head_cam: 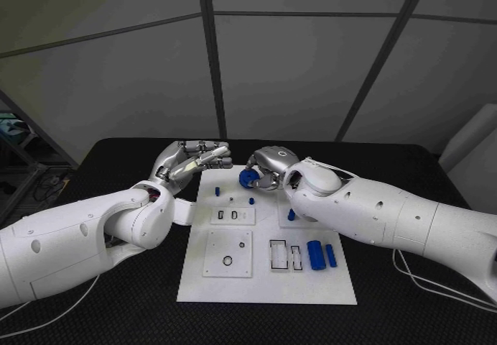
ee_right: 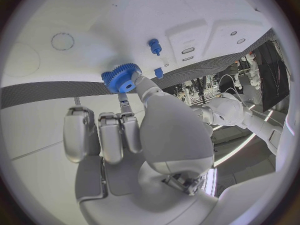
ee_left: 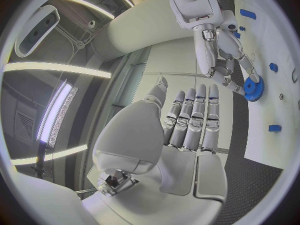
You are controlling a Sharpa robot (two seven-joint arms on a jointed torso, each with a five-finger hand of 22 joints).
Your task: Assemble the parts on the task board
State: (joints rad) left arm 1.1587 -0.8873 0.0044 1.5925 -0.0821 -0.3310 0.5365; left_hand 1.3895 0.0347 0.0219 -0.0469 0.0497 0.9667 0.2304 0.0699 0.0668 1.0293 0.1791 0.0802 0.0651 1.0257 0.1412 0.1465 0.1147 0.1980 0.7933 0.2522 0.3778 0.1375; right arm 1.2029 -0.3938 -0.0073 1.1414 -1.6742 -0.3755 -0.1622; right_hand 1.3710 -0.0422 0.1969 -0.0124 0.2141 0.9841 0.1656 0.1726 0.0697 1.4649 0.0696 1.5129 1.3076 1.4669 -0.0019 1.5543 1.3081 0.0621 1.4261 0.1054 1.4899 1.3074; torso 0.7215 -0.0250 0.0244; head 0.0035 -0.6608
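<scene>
Blue gear (head_cam: 248,177) pinched in right hand (head_cam: 271,167) over far edge of task board (head_cam: 267,287), near small blue pegs (head_cam: 217,192). Left hand (head_cam: 189,162) beside it, released, holding nothing. Best kept level, bore lined over peg, lowered slowly.

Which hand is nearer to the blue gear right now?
Right. The right hand holds the blue gear at its fingertips over the far end of the task board. The left hand is beside it, apart from the gear, fingers extended and empty.

Black table (head_cam: 414,287); white cable (head_cam: 440,284) on it; grey wall panels (head_cam: 279,65) behind.
</scene>
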